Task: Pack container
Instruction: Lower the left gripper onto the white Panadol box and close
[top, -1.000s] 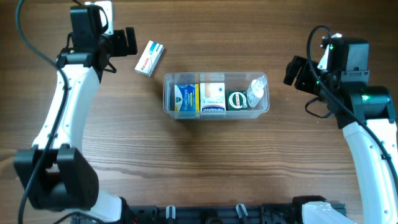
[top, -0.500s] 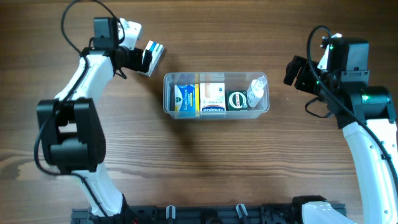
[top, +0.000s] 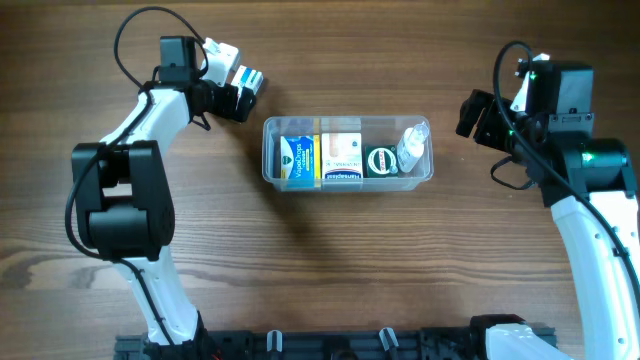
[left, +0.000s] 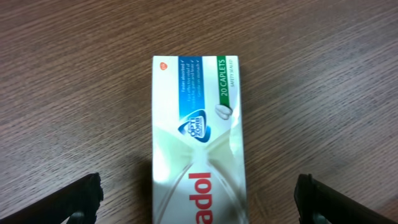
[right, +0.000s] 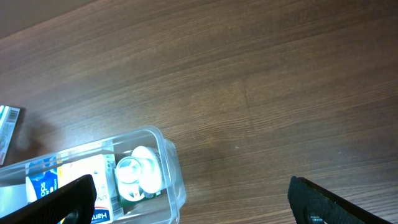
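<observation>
1 brown table of streaked, matte wood grain fills every view; no room shows beyond it. 2 white-and-black arms reach in from the near edge. The left gripper hovers at far left, its black fingers spread wide apart either side of a glossy white carton. The carton lies flat on the wood, printed in blue and green, and nothing grips it. The right gripper hangs near the container's right end, fingers likewise wide apart and empty. The container, clear plastic with rounded corners and a rim, sits mid-table, a little to the far side. Inside, from left, are a blue box, a white-and-orange box, a square green box and a small clear bottle, white-capped and tilted. Since 1 second ago the left arm has swung right, from beside the carton to over it. The right arm and the container have not moved.
</observation>
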